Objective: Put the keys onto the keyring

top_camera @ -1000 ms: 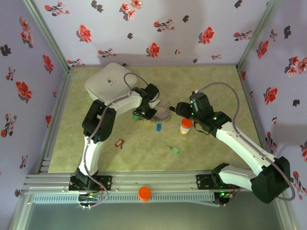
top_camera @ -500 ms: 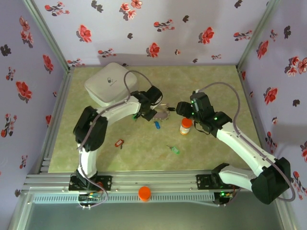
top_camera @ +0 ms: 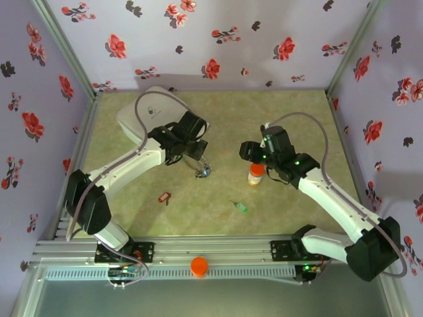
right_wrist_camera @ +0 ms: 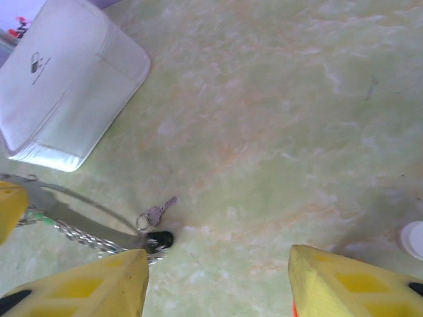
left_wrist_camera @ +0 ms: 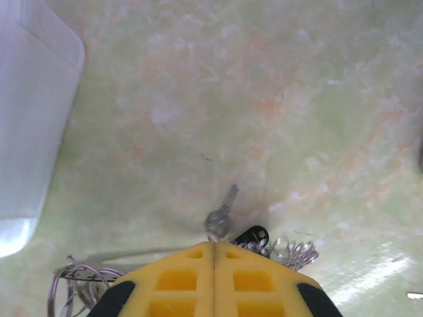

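Pinching thin grey metal keyring hoop [right_wrist_camera: 84,206]: left gripper [left_wrist_camera: 213,247], yellow fingers [left_wrist_camera: 188,284] pressed together | silver key with black tag [right_wrist_camera: 155,213] at hoop, 9 o'clock of orange pill bottle [top_camera: 256,174] | right gripper [right_wrist_camera: 218,264]: fingers spread, empty

We see two arms built alike: long white links joined by rounded black joint housings. The left arm [top_camera: 129,168] carries a thin grey cable [top_camera: 137,115] that arcs free above its links. The right arm [top_camera: 337,201] has a matching cable [top_camera: 301,113], and small green lights [top_camera: 296,160] glow on its black forearm. Both rise from black bases [top_camera: 122,253]. The left fingers [left_wrist_camera: 215,284] are yellow plastic, moulded with square pockets, with a black patch at either side. The right fingers [right_wrist_camera: 82,287] are yellow too, black-marked low down, and something orange-red shows past the edge of one.
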